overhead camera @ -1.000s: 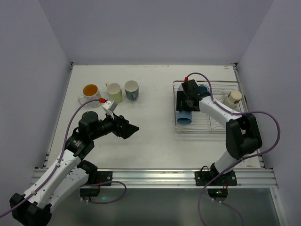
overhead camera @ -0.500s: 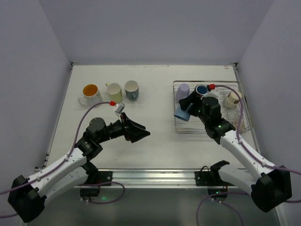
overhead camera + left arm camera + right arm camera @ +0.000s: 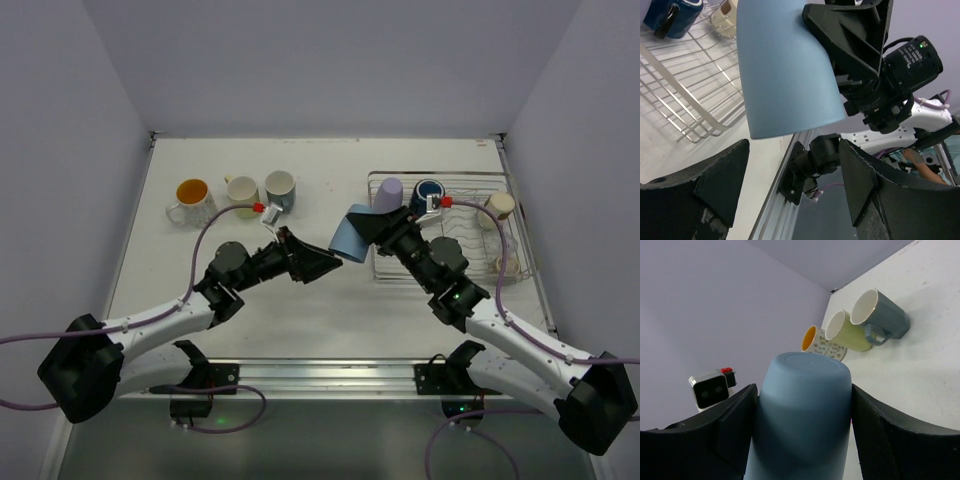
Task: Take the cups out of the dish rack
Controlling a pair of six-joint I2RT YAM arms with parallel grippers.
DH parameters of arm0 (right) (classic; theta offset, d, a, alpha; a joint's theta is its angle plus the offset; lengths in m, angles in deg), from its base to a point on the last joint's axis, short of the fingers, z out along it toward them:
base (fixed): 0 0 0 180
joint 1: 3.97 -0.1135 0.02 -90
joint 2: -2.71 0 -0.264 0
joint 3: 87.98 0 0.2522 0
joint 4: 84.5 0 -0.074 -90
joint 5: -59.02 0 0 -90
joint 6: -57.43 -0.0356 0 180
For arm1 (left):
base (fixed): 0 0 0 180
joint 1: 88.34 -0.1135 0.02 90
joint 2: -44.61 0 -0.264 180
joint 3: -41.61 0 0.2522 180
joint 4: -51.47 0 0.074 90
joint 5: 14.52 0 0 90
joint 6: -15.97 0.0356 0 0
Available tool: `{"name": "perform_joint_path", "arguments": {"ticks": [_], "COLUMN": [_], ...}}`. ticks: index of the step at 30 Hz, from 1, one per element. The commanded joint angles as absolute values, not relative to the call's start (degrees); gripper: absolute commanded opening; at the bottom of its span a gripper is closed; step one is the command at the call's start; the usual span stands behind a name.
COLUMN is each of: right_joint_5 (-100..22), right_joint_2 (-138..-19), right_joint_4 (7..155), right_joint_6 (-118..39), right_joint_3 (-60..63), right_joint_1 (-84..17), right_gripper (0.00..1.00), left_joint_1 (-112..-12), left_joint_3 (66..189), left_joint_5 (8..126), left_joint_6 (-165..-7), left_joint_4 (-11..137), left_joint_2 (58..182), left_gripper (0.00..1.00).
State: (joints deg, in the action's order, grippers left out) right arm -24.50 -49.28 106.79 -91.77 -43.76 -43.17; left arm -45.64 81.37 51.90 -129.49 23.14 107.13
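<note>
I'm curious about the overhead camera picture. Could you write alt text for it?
Seen from above, the right gripper holds a light blue cup just left of the dish rack, with the open left gripper close beside it. Three mugs stand at the far left of the table; a lavender cup, a navy mug and a cream cup sit in the rack.

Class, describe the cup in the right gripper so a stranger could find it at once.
Start at the wire dish rack on the right, then look just left of it. There the right gripper holds a light blue cup tilted in the air, the only one not resting anywhere.
</note>
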Motion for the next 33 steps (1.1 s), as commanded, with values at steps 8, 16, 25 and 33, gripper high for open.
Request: {"name": "perform_joint_path", "arguments": {"ticks": [8, 16, 25, 33], "right_joint_5": [-18.9, -13.1, -10.8, -8.7], "right_joint_2": [-50.6, -50.0, -51.6, -55.5], "right_joint_4": [118.7, 118.6, 117.2, 120.8], "right_joint_6": [-94.4, -89.3, -86.5, -87.3], "right_joint_3": [-46.4, -46.0, -43.5, -43.9], "right_joint_1": [-47.2, -47.6, -47.6, -49.1], "right_gripper": [0.27, 0.26, 0.24, 0.24], "left_joint_1": [-43.8, -42.1, -42.0, -38.9], "left_joint_3": [84.7, 81.4, 80.8, 79.3], "left_joint_5": [54.9, 56.1, 60.2, 56.8], "left_joint_6": [-131.9, -131.7, -128.6, -137.9], "left_joint_4": [8.3, 13.3, 30.4, 21.7], "left_joint_2": [112.0, 109.2, 97.9, 100.8], "left_gripper": [0.76, 0.81, 1.00, 0.91]}}
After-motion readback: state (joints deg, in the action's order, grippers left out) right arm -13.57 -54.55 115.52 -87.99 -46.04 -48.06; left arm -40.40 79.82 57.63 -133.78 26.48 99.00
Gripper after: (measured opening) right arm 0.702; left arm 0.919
